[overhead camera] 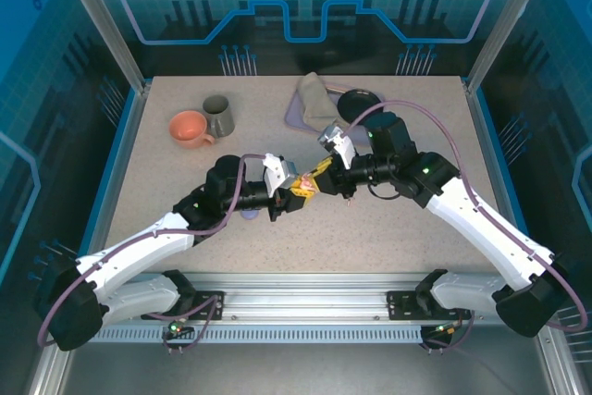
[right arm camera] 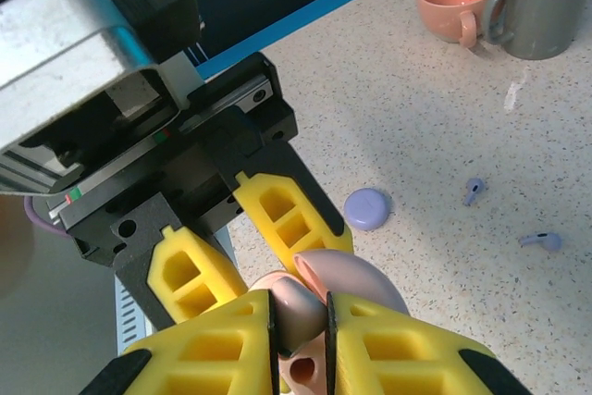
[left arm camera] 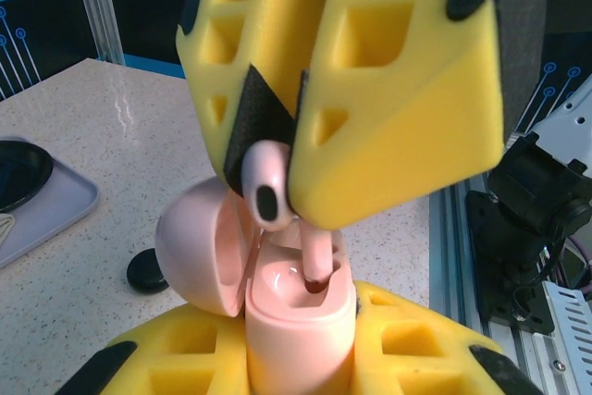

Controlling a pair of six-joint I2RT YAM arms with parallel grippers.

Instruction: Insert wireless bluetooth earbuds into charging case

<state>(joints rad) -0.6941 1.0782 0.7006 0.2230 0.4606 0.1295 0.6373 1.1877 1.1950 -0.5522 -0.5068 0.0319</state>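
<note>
The right tool is pinched narrow on a pale pink-white earbud, gripping it by the head. The left tool is clamped on the pink charging case, whose lid hangs open to one side. The two tools meet tip to tip above the middle of the bench.

In the left wrist view the earbud's long axis runs top to bottom. Its head is uppermost and its stem points down into the case's well.

The bench top is speckled beige. On it lie a lilac round case, a lilac earbud and a second lilac earbud, each apart from the others.

At the far end a coral cup stands just beside a grey mug. A lilac tray there carries a cloth.

Blue panels with circuit lines and aluminium posts enclose the bench.
</note>
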